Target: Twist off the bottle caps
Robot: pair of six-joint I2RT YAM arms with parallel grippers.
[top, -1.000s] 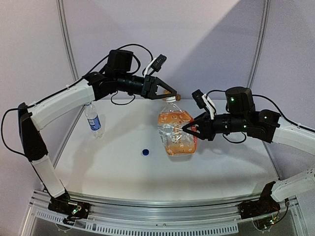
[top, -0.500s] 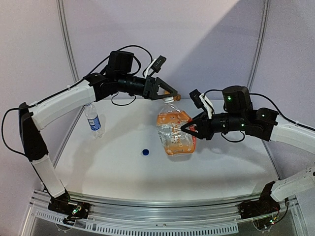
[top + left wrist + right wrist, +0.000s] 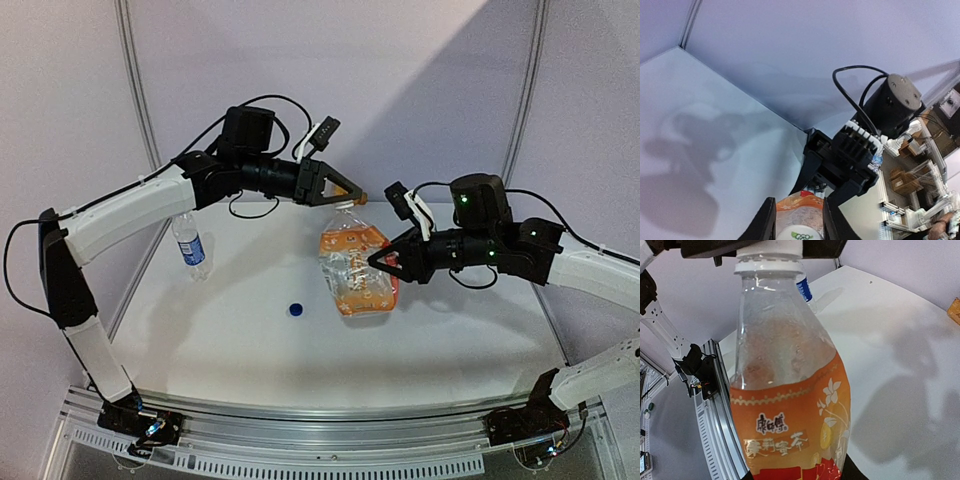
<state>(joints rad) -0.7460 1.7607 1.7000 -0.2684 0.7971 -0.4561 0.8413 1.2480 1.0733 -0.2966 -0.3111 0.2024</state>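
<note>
The orange bottle is held off the table, tilted, its white cap on top. My right gripper is shut on the bottle's body; in the right wrist view the orange label fills the frame between the jaws. My left gripper is shut on the white cap, one finger either side; the cap also shows in the right wrist view. The slim water bottle stands uncapped at far left. The dark blue cap lies loose on the table.
The white table ends at a metal rail in front and grey walls behind. A small brown object sits at the back edge near the left gripper. The water bottle's blue label shows behind the orange bottle.
The orange bottle and my right gripper have shifted slightly left. My left gripper has turned a little at the white cap.
</note>
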